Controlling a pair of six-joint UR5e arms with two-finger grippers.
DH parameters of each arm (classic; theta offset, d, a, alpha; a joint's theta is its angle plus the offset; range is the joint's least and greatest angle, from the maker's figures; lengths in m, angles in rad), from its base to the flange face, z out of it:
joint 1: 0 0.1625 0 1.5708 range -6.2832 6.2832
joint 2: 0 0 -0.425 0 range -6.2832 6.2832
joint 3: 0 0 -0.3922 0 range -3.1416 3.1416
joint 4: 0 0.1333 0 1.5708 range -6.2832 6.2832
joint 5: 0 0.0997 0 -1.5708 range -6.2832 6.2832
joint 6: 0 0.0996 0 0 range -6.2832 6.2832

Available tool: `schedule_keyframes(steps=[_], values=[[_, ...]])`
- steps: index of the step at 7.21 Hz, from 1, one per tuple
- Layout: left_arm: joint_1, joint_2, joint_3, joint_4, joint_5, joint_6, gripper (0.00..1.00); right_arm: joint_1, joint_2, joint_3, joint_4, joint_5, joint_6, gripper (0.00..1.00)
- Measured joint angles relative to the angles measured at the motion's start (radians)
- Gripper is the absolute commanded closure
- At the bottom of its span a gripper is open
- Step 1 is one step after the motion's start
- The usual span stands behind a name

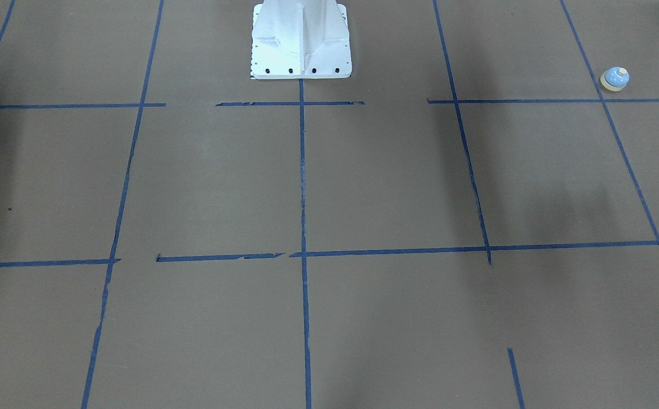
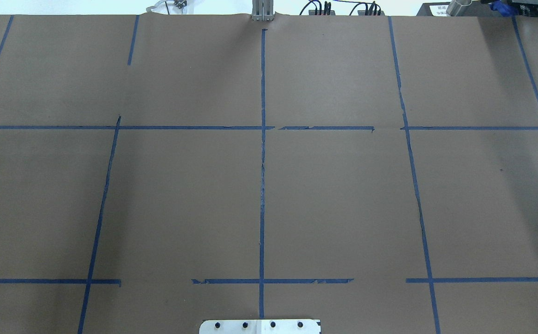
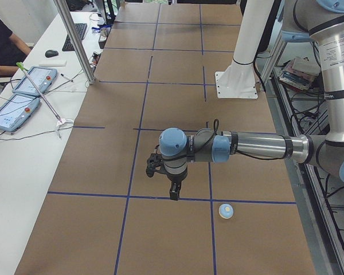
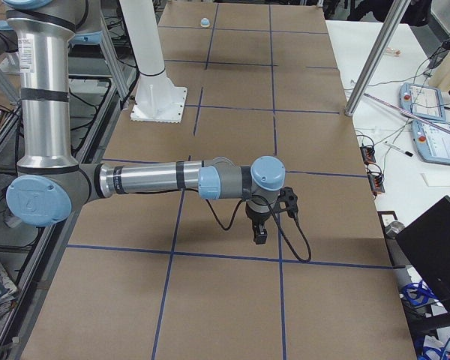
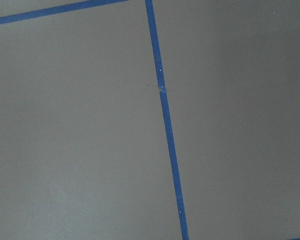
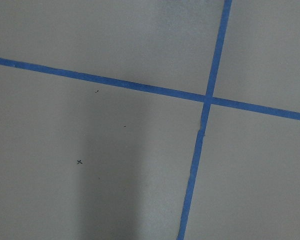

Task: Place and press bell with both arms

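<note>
Presently the bell (image 3: 226,211) stands upright, cream button up, on the paper-covered desk (image 2: 181,195) at the robot's left end. In the front-facing view it sits just beside a crossing of the blue tape lines (image 1: 302,170), well apart from the white pedestal (image 1: 301,40).

The left arm (image 3: 252,146) reaches out level over the desk. The left fingers (image 3: 173,193) point straight down over a tape line, near the bell but apart from it and holding nothing. Whether they are spread or closed cannot be told from this side view.

The right arm (image 4: 150,180) also stretches out level, at the desk's other end, far from the bell. The right fingers (image 4: 260,236) hang downward with nothing in them, a black cable looping beside them. How far they are parted cannot be told.
</note>
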Motion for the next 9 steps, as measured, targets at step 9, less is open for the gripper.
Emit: schedule_keyframes(steps=[9], values=[[0.005, -0.003, 0.013, -0.008, 0.004, -0.005, 0.00, 0.000, -0.009, 0.009, 0.009, 0.010, 0.005, 0.00]])
